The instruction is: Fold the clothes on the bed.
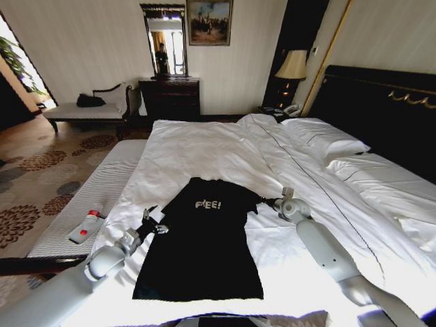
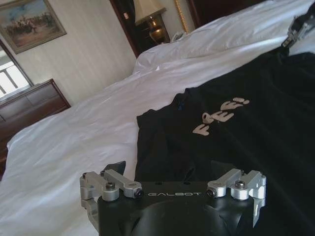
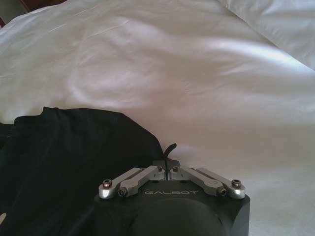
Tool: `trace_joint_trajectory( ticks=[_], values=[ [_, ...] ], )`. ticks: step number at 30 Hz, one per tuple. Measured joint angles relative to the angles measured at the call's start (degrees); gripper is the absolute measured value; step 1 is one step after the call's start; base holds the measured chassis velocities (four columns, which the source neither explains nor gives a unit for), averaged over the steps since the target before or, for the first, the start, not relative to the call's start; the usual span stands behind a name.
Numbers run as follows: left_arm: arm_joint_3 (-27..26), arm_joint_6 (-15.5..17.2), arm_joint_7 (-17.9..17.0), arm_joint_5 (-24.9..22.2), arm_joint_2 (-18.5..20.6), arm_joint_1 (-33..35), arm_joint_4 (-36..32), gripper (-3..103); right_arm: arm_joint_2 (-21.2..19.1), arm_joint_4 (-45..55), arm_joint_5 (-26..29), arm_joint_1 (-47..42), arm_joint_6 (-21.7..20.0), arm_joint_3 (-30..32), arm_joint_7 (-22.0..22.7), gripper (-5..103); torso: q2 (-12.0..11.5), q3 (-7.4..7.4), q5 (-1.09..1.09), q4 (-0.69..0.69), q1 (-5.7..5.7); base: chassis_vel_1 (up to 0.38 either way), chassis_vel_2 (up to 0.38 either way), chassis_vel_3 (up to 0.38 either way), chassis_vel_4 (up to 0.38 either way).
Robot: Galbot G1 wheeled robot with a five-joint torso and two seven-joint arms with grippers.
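Observation:
The clothes [image 1: 204, 238], a black T-shirt with white "FREE!" lettering [image 2: 219, 115], lie flat on the white duvet of the bed [image 1: 225, 150], collar toward the back wall. My left gripper [image 1: 153, 223] is at the shirt's left sleeve edge. In the left wrist view this gripper [image 2: 170, 172] is open, one finger over the sheet and the other over the black cloth. My right gripper [image 1: 272, 202] sits at the shirt's right shoulder edge. In the right wrist view it [image 3: 169, 156] is shut where the black fabric [image 3: 74, 162] ends.
A striped bench [image 1: 88, 197] runs along the bed's left side with a white and red bottle [image 1: 86, 227] on it. Pillows [image 1: 327, 139] and the dark headboard [image 1: 381, 116] are at the far right. A dresser [image 1: 170, 97] stands by the back wall.

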Motion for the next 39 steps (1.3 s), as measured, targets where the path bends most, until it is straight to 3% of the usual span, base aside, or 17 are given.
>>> trace_joint_trajectory(
  ticks=[5, 14, 21, 26, 29, 33, 35, 36, 38, 39],
  values=[
    [0.45, -0.96, -0.94, 4.65, -0.84, -0.83, 1.60, 98, 0.02, 0.03, -0.08, -0.33, -0.01, 0.00, -0.03, 0, 0.00, 0.00, 0.00, 0.01, 0.00, 0.000, 0.000, 0.000, 0.000],
    [1.54, -0.15, -2.18, 5.67, -4.85, -1.23, 4.12, 102, 0.25, -0.11, -0.41, -0.54, -0.01, -0.09, -0.09, 0, 0.00, 0.00, 0.00, 0.01, 0.00, 0.000, 0.000, 0.000, 0.000],
    [2.43, -0.13, -3.39, 6.89, -7.21, -2.27, 6.21, 95, 0.45, -0.36, -0.49, -0.06, -0.01, -0.52, -0.08, 0, 0.00, 0.00, 0.00, 0.00, 0.00, 0.000, 0.000, 0.000, 0.000],
    [3.60, -0.99, -4.37, 7.62, -7.70, -3.67, 7.77, 75, 0.55, -0.50, -0.49, 0.02, -0.01, -0.51, -0.09, 0, 0.00, 0.00, 0.00, 0.01, 0.00, 0.000, 0.000, 0.000, 0.000],
    [3.98, -1.34, -4.88, 7.70, -8.10, -4.35, 8.45, 69, 0.55, -0.59, -0.52, -0.09, -0.01, -0.41, -0.16, 0, 0.00, 0.00, 0.01, 0.01, 0.00, 0.000, 0.000, 0.000, 0.000],
    [4.86, -1.67, -5.28, 7.74, -9.25, -5.84, 10.05, 47, 0.59, -0.64, -0.55, -0.23, -0.01, -0.32, -0.24, 0, 0.00, 0.00, 0.00, 0.00, 0.00, 0.000, 0.000, 0.000, 0.000],
    [5.09, -1.69, -5.32, 7.72, -9.45, -6.09, 10.34, 47, 0.58, -0.63, -0.55, -0.23, -0.01, -0.30, -0.25, 0, 0.00, 0.00, 0.00, 0.00, 0.00, 0.000, 0.000, 0.000, 0.000],
    [5.40, -1.76, -5.32, 7.72, -9.68, -6.41, 10.74, 36, 0.56, -0.63, -0.54, -0.22, 0.00, -0.30, -0.26, 0, 0.00, 0.00, 0.00, 0.01, 0.00, 0.000, 0.000, 0.000, 0.000],
    [5.63, -1.78, -5.32, 7.74, -9.85, -6.66, 11.03, 36, 0.55, -0.63, -0.53, -0.19, 0.00, -0.30, -0.27, 0, 0.00, 0.00, 0.00, 0.00, 0.00, 0.000, 0.000, 0.000, 0.000],
    [5.81, -1.79, -5.34, 7.74, -10.02, -6.92, 11.30, 31, 0.53, -0.63, -0.52, -0.15, 0.00, -0.30, -0.27, 0, 0.00, 0.00, 0.00, 0.01, 0.00, 0.000, 0.000, 0.000, 0.000]
  ],
)
